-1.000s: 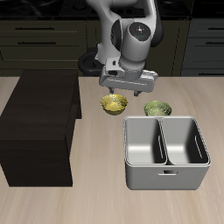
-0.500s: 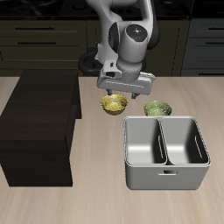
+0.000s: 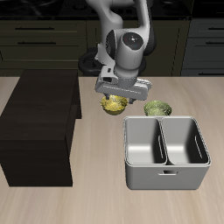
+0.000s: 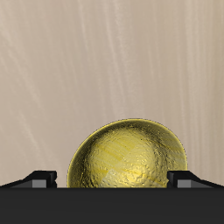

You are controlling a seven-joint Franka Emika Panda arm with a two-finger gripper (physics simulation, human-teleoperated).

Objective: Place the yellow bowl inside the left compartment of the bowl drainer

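Exterior view, from the table's front edge going back: bare table (image 3: 105, 206), then the bowl drainer (image 3: 166, 178), both wells empty. The dark wooden cabinet (image 3: 35, 122) stands at about nine o'clock from it. Behind the drainer, at roughly eleven o'clock, the yellow bowl (image 3: 113, 106) rests upright on the tabletop. The olive-green bowl (image 3: 157, 108) sits at about twelve o'clock from the drainer, beside the yellow bowl and apart from it.

Over the last second the gripper (image 3: 121, 96) has sunk a little and moved closer over the yellow bowl, so its body now covers part of the bowl's rim. The bowl itself has not shifted. In the wrist view the two fingertips (image 4: 42, 178) are spread wide on either side of the bowl, with a gap only at the left one and the right one overlapping the rim. The tool is released and grips nothing.

I judge this to be the final approach to the grasp. A little more descent, then closing on the rim, should come before any lift. The left compartment (image 3: 143, 144), which I take to be the well closer to the cabinet, lies at about five o'clock from the bowl, so the carry is short.

No brand, label or writing can be read anywhere.
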